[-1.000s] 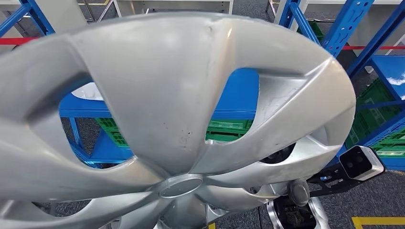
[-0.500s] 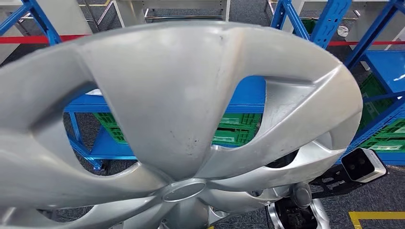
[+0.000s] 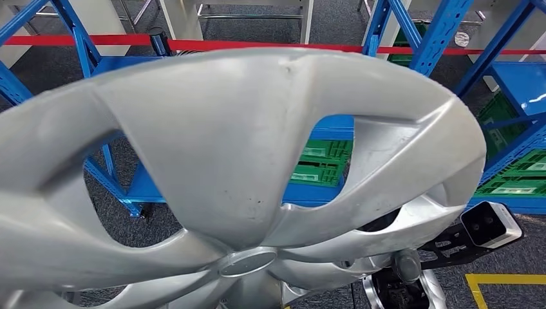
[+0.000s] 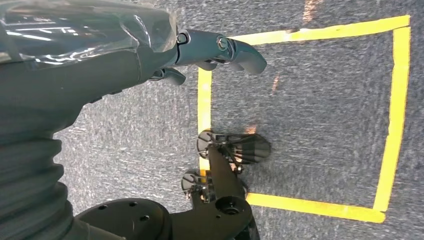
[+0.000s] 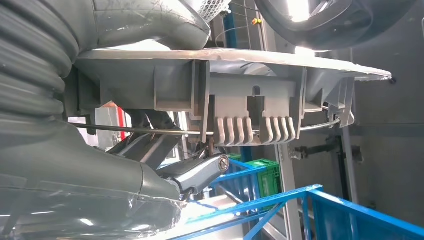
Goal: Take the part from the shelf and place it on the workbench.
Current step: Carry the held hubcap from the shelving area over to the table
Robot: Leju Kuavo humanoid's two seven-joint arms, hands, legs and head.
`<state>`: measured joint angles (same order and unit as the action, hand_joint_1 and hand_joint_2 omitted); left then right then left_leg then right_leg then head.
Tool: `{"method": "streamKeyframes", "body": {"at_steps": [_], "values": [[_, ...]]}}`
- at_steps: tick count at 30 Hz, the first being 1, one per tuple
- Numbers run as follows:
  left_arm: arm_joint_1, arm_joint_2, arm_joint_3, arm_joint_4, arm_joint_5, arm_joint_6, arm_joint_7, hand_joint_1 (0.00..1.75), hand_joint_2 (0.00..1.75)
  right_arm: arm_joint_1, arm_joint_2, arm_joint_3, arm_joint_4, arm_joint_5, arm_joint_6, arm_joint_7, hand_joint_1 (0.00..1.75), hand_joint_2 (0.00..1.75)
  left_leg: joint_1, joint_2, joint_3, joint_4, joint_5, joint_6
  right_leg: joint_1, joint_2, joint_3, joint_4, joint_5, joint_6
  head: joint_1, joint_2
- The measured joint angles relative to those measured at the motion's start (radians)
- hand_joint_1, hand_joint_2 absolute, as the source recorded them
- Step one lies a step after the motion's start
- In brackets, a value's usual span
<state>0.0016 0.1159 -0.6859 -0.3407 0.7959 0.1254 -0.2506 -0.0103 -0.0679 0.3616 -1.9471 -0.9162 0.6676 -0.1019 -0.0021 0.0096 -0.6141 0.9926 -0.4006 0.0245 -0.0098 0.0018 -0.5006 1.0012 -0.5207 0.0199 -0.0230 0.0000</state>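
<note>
- The part, a silver wheel cover [image 3: 232,161] with broad spokes and a round centre cap, is held up close under the head camera and spans most of that view, tilted with its far rim higher.
- The right hand [image 5: 125,145] grasps the wheel cover at its rim: in the right wrist view the thick grey thumb lies over the cover's flat outer face while the darker fingers [image 5: 200,172] reach under the rim, near the clips and wire ring on its back.
- The left hand [image 4: 165,55] holds nothing; its dark fingers [image 4: 235,50] are extended, only slightly bent, above grey carpet [image 4: 310,115] marked with a yellow tape square [image 4: 395,115].
- Through the openings between the spokes, blue shelf frames [image 3: 444,38] stand on the carpet, with green crates [image 3: 322,164] on a low blue shelf level.
- A red barrier tape [image 3: 270,46] runs across beyond the far rim of the cover.
- A yellow floor marking [image 3: 502,280] lies on the carpet beside the right arm.
</note>
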Motion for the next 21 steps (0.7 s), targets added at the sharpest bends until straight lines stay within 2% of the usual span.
{"method": "streamKeyframes", "body": {"at_steps": [2, 3, 4, 5, 6, 8, 9, 10, 11, 12, 14, 15, 16, 19, 20, 21], "values": [[0.001, 0.000, 0.001, 0.000, 0.000, 0.000, 0.000, 0.00, 1.75, -0.001, -0.001, 0.000, 0.000, 0.001, -0.001, 0.000, 1.71, 1.75, 0.000, -0.001, -0.007, 0.004, 0.011, -0.013, 0.005, 0.003, -0.002, -0.008, 0.008, -0.015, 0.000, 0.000], [0.001, 0.001, 0.001, 0.000, 0.000, 0.000, 0.000, 0.00, 1.75, -0.002, -0.001, 0.001, 0.000, 0.001, -0.001, 0.000, 1.71, 1.75, 0.002, -0.002, -0.010, 0.006, 0.014, -0.020, 0.003, 0.003, -0.007, -0.009, 0.012, -0.022, 0.000, 0.000], [0.002, 0.001, 0.001, 0.000, 0.000, -0.001, 0.000, 0.00, 1.75, -0.003, -0.001, 0.001, 0.000, 0.001, -0.001, 0.000, 1.71, 1.75, 0.004, -0.004, -0.016, 0.012, 0.005, -0.026, 0.001, 0.003, -0.012, -0.010, 0.018, -0.031, 0.000, 0.000], [0.002, 0.001, 0.001, 0.000, 0.000, -0.001, 0.000, 0.00, 1.75, -0.004, -0.001, 0.001, 0.000, 0.001, -0.001, 0.000, 1.71, 1.75, 0.006, -0.005, -0.026, 0.033, -0.019, -0.033, -0.002, 0.001, -0.019, -0.012, 0.025, -0.040, -0.001, 0.000], [0.002, 0.002, 0.001, 0.000, 0.000, -0.001, 0.000, 0.00, 1.75, -0.004, -0.001, 0.001, 0.000, 0.001, -0.001, 0.000, 1.71, 1.75, 0.008, -0.007, -0.042, 0.076, -0.059, -0.039, -0.004, 0.000, -0.027, -0.012, 0.033, -0.047, -0.001, 0.000], [0.002, 0.002, 0.001, 0.000, 0.000, -0.001, 0.000, 0.00, 1.75, -0.004, -0.001, 0.002, 0.000, 0.001, -0.001, 0.000, 1.71, 1.75, 0.011, -0.008, -0.085, 0.209, -0.149, -0.048, -0.003, -0.001, -0.046, -0.011, 0.051, -0.052, -0.002, 0.000], [0.002, 0.002, 0.001, 0.000, 0.000, -0.001, 0.000, 0.00, 1.75, -0.003, -0.001, 0.002, 0.000, 0.001, -0.001, 0.000, 1.71, 1.75, 0.012, -0.008, -0.099, 0.267, -0.175, -0.050, -0.003, -0.001, -0.057, -0.011, 0.059, -0.051, -0.002, 0.000], [0.002, 0.002, 0.001, 0.000, 0.000, -0.001, 0.000, 0.00, 1.75, -0.003, -0.001, 0.002, 0.000, 0.002, -0.001, 0.000, 1.71, 1.75, 0.013, -0.008, -0.096, 0.293, -0.178, -0.050, -0.002, -0.001, -0.068, -0.010, 0.068, -0.050, -0.002, 0.000], [0.002, 0.002, 0.001, 0.000, 0.000, -0.001, 0.000, 0.00, 1.75, -0.003, -0.001, 0.002, 0.000, 0.002, -0.002, 0.000, 1.71, 1.75, 0.013, -0.008, -0.072, 0.279, -0.164, -0.049, -0.001, 0.000, -0.078, -0.009, 0.075, -0.048, -0.002, 0.000], [0.002, 0.002, 0.001, 0.000, 0.000, -0.001, 0.000, 0.00, 1.75, -0.003, -0.001, 0.002, 0.000, 0.002, -0.002, 0.000, 1.71, 1.75, 0.013, -0.009, -0.027, 0.224, -0.138, -0.045, 0.000, 0.000, -0.087, -0.009, 0.082, -0.046, -0.003, 0.000], [0.001, 0.005, 0.002, 0.000, 0.000, -0.002, 0.000, 0.00, 1.75, -0.004, 0.000, 0.002, 0.000, 0.002, -0.002, 0.000, 1.71, 1.75, 0.009, -0.012, 0.082, 0.069, -0.110, -0.032, 0.002, 0.001, -0.096, -0.009, 0.095, -0.040, -0.002, 0.000], [0.000, 0.007, 0.003, 0.000, 0.000, -0.002, 0.000, 0.00, 1.75, -0.004, 0.000, 0.002, 0.000, 0.002, -0.002, 0.000, 1.71, 1.75, 0.005, -0.014, 0.118, 0.014, -0.107, -0.025, 0.002, 0.000, -0.098, -0.009, 0.101, -0.035, -0.001, 0.000], [0.000, 0.008, 0.003, -0.001, 0.000, -0.002, 0.000, 0.00, 1.75, -0.005, 0.001, 0.002, 0.000, 0.002, -0.002, 0.000, 1.71, 1.75, 0.000, -0.015, 0.133, -0.014, -0.111, -0.019, 0.001, -0.001, -0.099, -0.010, 0.106, -0.029, -0.002, 0.000], [0.001, 0.010, 0.003, -0.001, 0.000, -0.001, 0.000, 0.00, 1.75, -0.006, 0.003, 0.002, 0.000, 0.001, -0.001, 0.000, 1.71, 1.75, -0.004, -0.011, 0.125, -0.033, -0.089, 0.001, 0.000, -0.002, -0.107, -0.011, 0.116, -0.012, -0.005, 0.000], [0.000, 0.010, 0.004, -0.002, 0.000, -0.002, 0.000, 0.00, 1.75, -0.008, 0.003, 0.002, 0.000, 0.000, -0.001, 0.000, 1.71, 1.75, -0.001, -0.008, 0.120, -0.041, -0.075, 0.009, 0.001, -0.002, -0.119, 0.006, 0.100, -0.012, -0.003, 0.000], [0.000, 0.010, 0.004, -0.002, 0.000, -0.002, 0.000, 0.00, 1.75, -0.009, 0.003, 0.002, 0.000, 0.000, -0.001, 0.000, 1.71, 1.75, 0.001, -0.005, 0.112, -0.048, -0.060, 0.016, 0.002, -0.002, -0.137, 0.043, 0.069, -0.016, -0.002, 0.000]]}}
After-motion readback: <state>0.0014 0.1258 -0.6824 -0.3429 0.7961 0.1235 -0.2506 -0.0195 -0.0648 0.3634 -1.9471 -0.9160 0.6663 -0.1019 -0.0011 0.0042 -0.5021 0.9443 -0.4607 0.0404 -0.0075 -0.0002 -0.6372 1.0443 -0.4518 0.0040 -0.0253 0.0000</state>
